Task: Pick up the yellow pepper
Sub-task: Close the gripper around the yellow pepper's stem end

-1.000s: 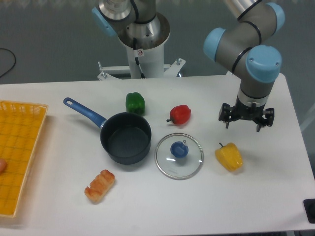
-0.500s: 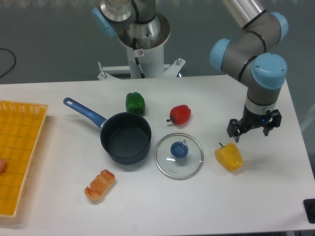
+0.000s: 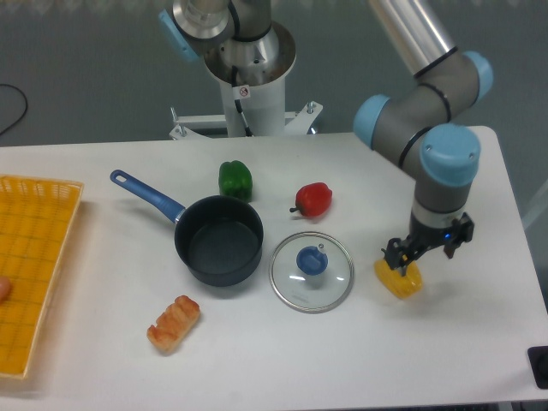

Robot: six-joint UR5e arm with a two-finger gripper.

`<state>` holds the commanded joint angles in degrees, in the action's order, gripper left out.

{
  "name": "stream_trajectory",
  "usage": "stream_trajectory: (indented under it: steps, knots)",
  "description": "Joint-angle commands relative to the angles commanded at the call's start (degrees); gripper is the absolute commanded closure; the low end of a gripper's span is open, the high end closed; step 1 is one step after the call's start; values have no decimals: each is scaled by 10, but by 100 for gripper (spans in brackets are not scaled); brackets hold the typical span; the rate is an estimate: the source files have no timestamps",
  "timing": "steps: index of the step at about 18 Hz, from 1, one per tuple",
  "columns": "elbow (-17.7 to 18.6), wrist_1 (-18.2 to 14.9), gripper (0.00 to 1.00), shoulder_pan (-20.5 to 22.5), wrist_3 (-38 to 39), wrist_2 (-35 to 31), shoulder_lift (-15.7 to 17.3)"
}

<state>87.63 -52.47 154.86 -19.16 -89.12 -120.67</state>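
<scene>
Progress: approach still under way, grasp and lift remain. The small glossy bright-yellow bell pepper [image 3: 400, 282] rests on the white table [image 3: 479, 342], just right of the round glass lid with the blue knob [image 3: 312, 271]. The black two-finger gripper [image 3: 403, 262] is still above and to the back right of the pepper, fingertips not yet down at it. The fingers are spread open, not yet closed on the pepper. Pepper appears not yet lifted, its underside seemingly on the table.

Surroundings, referenced to the glass lid, near to far:
- Browned bread roll [image 3: 173, 323], front left of the lid, well apart.
- Dark saucepan with blue handle [image 3: 217, 239], just left of the lid.
- Orange-yellow slatted tray [image 3: 26, 265], far left at the table edge.
- Glossy red pepper [image 3: 314, 199], just behind the lid.
- Glossy green pepper [image 3: 235, 180], behind and left.

Obstruction: judged none. The lid is the closest neighbour to the yellow pepper but not touching it; a straight upward lift looks clear.
</scene>
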Motion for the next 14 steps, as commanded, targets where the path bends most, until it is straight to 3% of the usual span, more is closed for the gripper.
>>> stream_trajectory:
  steps: [14]
  knots:
    - [5, 3, 0, -6, -4, -2, -21]
